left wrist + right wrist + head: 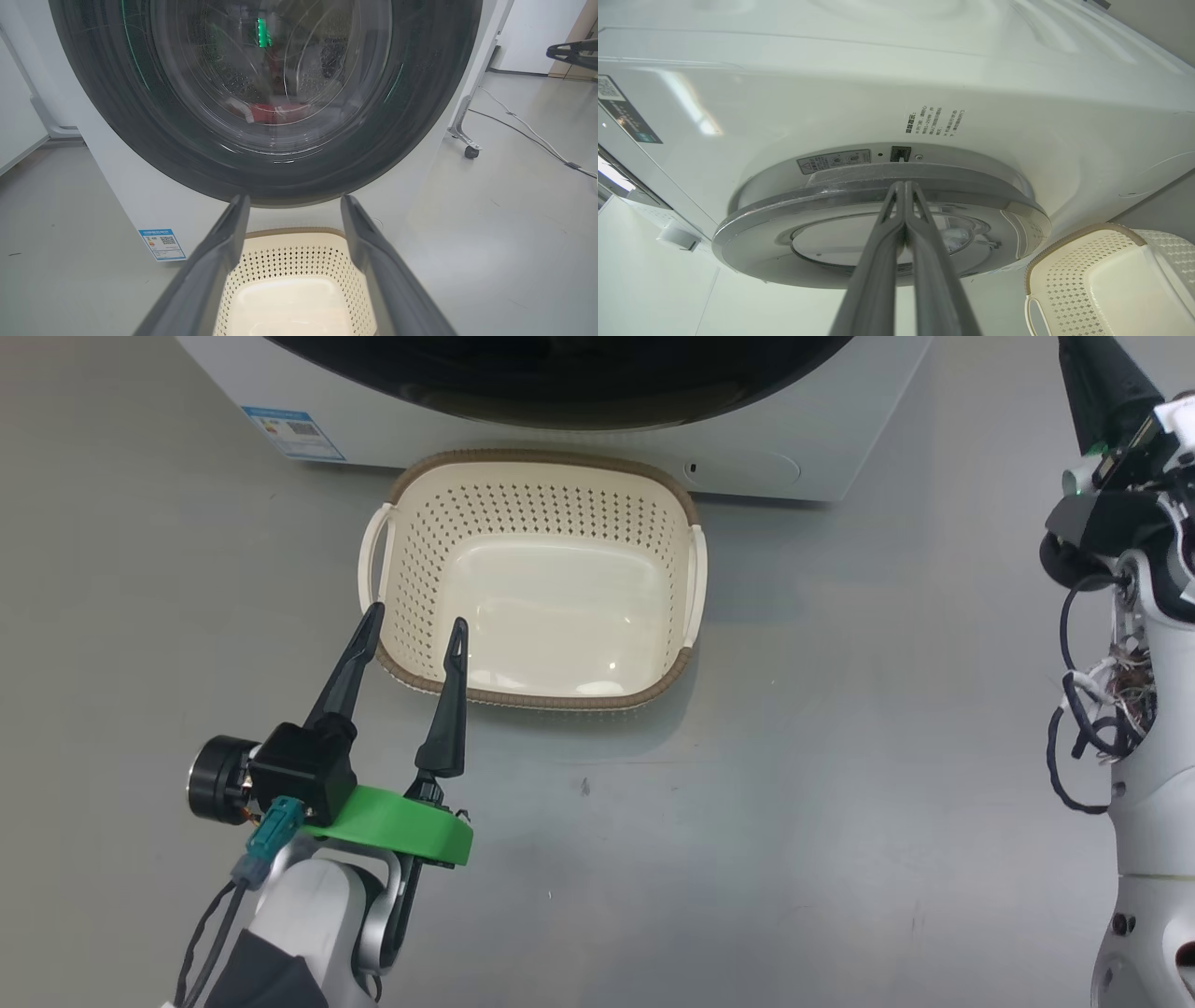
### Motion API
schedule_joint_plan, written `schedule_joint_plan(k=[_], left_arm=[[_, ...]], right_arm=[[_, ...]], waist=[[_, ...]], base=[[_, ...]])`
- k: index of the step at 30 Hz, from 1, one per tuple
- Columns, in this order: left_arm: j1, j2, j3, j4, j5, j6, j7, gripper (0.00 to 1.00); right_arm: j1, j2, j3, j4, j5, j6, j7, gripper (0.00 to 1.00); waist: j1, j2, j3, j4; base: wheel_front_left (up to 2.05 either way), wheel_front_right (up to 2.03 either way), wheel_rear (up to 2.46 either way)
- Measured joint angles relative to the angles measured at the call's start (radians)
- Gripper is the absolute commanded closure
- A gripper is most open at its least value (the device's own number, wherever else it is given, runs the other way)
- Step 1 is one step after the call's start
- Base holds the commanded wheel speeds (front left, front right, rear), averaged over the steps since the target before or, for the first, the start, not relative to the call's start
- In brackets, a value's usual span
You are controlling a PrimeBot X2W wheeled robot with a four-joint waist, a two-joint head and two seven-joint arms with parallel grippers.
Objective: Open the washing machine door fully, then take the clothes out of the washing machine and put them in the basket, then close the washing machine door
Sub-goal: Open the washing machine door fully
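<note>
The head view's top edge cuts off the washing machine point(794, 448) above its lower front, leaving the bottom arc of the washing machine door point(560, 383), and the print on the blue sticker point(292, 433) is too small to read. From the left wrist the door glass is smeared with reflections, so the clothes point(273, 113) behind it are a red blur. The fingers of the left end effector point(295, 198) hide both sides of the basket point(299, 256), whose near part the bottom edge cuts off. From the right wrist, whether the closed tips of the right end effector point(904, 184) touch the door's rim cannot be told.
</note>
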Motion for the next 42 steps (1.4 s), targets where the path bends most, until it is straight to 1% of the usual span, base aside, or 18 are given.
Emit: schedule_joint_plan(k=[1,3,8,10,11,14,17,26,34,42], left_arm=[[-0.006,-0.001,-0.005,0.000,0.000,-0.001,0.000,0.00],[-0.017,-0.003,-0.009,0.000,0.002,-0.007,0.000,0.00],[-0.037,-0.005,-0.022,0.001,0.004,-0.008,0.000,0.00],[-0.043,-0.007,-0.031,0.005,0.004,-0.010,0.000,0.00],[-0.047,-0.007,-0.035,0.006,0.004,-0.015,0.000,0.00],[-0.055,-0.010,-0.042,0.013,0.004,-0.017,0.000,0.00],[-0.057,-0.011,-0.051,0.026,0.004,-0.018,0.000,0.00],[-0.068,-0.013,-0.075,0.038,0.004,-0.026,0.000,0.00],[-0.078,-0.016,-0.077,0.039,0.002,-0.026,0.000,0.00],[-0.084,-0.017,-0.086,0.037,-0.015,-0.025,0.000,0.00]], right_arm=[[-0.019,-0.005,0.003,0.004,0.001,-0.001,0.010,1.00],[-0.054,-0.012,0.006,0.014,0.003,-0.011,0.021,1.00],[-0.141,-0.034,0.014,0.036,0.008,-0.034,0.049,1.00],[-0.172,-0.046,0.017,0.048,0.007,-0.035,0.058,1.00],[-0.186,-0.053,0.020,0.054,0.007,-0.041,0.067,1.00],[-0.219,-0.071,0.029,0.078,0.007,-0.044,0.086,1.00],[-0.259,-0.082,0.042,0.109,0.002,-0.061,0.109,1.00],[-0.356,-0.110,0.073,0.170,-0.030,-0.086,0.132,1.00],[-0.419,-0.113,0.077,0.225,-0.030,-0.088,0.142,1.00],[-0.444,-0.117,0.076,0.256,-0.026,-0.085,0.167,1.00]], waist=[[0.0000,0.0000,0.009,0.005],[0.0000,0.0000,0.025,0.014],[0.0000,0.0000,0.059,0.038],[0.0000,0.0000,0.070,0.049],[0.0000,0.0000,0.074,0.055],[0.0000,0.0000,0.084,0.071],[0.0000,0.0000,0.092,0.092],[0.0000,0.0000,0.101,0.128],[0.0000,0.0000,0.108,0.141],[0.0000,0.0000,0.114,0.145]], base=[[0.00,0.00,0.00],[0.00,0.00,0.00],[0.00,0.00,0.00],[0.00,0.00,0.00],[0.00,0.00,0.00],[0.00,0.00,0.00],[0.00,0.00,0.00],[0.00,0.00,0.00],[0.00,0.00,0.00],[0.00,0.00,0.00]])
